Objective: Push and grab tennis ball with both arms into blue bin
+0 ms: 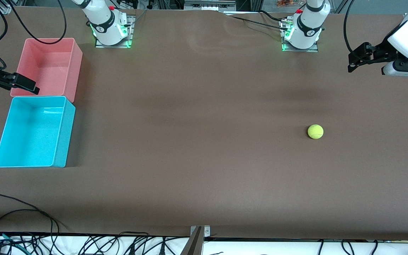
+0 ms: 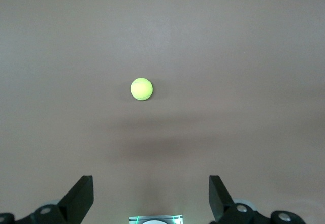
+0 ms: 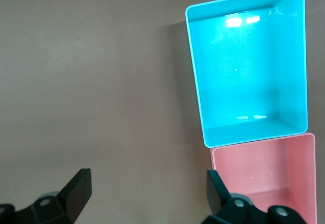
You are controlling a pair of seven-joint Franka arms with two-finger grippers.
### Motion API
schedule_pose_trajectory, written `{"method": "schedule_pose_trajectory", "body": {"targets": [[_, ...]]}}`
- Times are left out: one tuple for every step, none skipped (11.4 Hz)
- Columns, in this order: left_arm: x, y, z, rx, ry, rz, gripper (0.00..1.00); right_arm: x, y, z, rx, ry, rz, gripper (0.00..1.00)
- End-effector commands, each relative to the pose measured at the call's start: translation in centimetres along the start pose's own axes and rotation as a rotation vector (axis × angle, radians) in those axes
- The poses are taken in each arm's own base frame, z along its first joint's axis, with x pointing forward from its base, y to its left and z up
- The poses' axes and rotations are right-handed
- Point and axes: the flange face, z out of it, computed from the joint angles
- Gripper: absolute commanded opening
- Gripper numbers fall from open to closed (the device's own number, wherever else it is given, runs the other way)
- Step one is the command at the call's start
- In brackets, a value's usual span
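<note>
The tennis ball (image 1: 315,131) lies alone on the worktop (image 1: 197,141), well apart from the blue bin (image 1: 62,131). Left gripper (image 2: 151,196) and right gripper (image 3: 147,196) hover with fingers released, probably ready to push it.

**Open tabletop around the ball**

The tennis ball (image 1: 315,131) is being left unobstructed on bare tabletop (image 1: 197,141). The path toward the blue bin (image 1: 59,141) is being blocked by nothing; the pink bin (image 1: 76,67) is touching it.

Blue bin (image 1: 34,132) touches pink bin (image 1: 50,65), nearer camera.
</note>
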Motion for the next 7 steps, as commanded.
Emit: {"method": "schedule_pose_trajectory", "body": {"targets": [[-0.18,-0.29,-0.53,-0.002,-0.004,-0.009,1.00,0.18,-0.10,-0.33,-0.013,-0.003,-0.012,1.00],[-0.17,-0.45,-0.53,-0.002,-0.004,-0.012,1.00,0.22,-0.13,-0.24,-0.012,-0.004,-0.012,1.00],[-0.16,-0.69,-0.45,-0.002,-0.007,-0.017,1.00,0.22,-0.11,-0.24,-0.014,-0.004,-0.012,1.00],[-0.09,-0.72,-0.38,-0.001,-0.007,-0.016,1.00,0.24,-0.11,-0.26,-0.013,-0.003,-0.012,1.00],[0.24,-0.72,0.01,-0.001,-0.015,-0.016,1.00,0.24,-0.11,-0.26,-0.013,-0.003,-0.012,1.00],[0.29,-0.64,0.02,-0.001,-0.015,-0.013,1.00,0.24,-0.13,-0.33,-0.012,-0.001,-0.012,1.00],[0.23,-0.48,0.01,-0.001,-0.015,-0.010,1.00,0.24,-0.13,-0.26,-0.012,-0.003,-0.012,1.00]]}}
